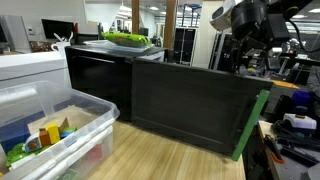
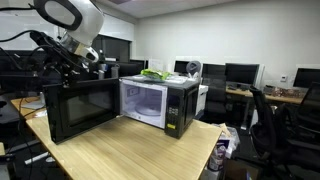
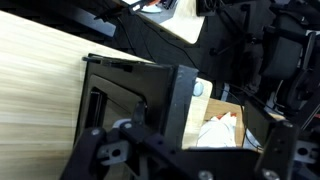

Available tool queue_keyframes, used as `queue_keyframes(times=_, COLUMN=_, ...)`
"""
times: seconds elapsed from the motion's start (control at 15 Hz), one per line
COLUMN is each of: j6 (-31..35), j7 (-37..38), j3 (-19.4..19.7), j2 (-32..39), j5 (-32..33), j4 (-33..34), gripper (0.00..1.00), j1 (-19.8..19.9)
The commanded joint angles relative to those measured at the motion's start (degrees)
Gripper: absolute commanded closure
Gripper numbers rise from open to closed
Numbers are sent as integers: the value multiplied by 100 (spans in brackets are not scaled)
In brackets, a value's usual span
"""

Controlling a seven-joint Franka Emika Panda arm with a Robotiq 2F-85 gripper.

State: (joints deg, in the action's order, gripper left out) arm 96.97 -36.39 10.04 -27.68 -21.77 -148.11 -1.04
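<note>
Black microwave door (image 2: 80, 112) hangs open at 9 o'clock of microwave (image 2: 165, 100), on wood table (image 2: 140, 150). Above door's top edge, approx 12 o'clock, gripper (image 2: 70, 60) hovers; fingers spread wide, nothing held. Green item (image 2: 152, 74) atop microwave.

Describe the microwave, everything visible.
The microwave is a black countertop box with a metal-looking casing, standing upright on the light wooden table. Its door, dark with a window, is swung wide open, showing a pale cavity; nothing clear inside. A green strip runs down the door's free edge. A control panel sits beside the cavity. A green item lies on top. The open gripper hangs above the door's top edge; contact cannot be told.
</note>
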Motion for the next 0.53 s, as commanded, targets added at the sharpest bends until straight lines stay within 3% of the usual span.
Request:
queue_keyframes(times=0.0, j6=-152, j7=-131, j3=-17, j2=-283, j5=1, j4=-185, gripper=0, j1=-13)
queue_keyframes(times=0.47, j6=-130, j7=-96, j3=181, j2=-193, j5=226, j4=119, gripper=0, j1=173)
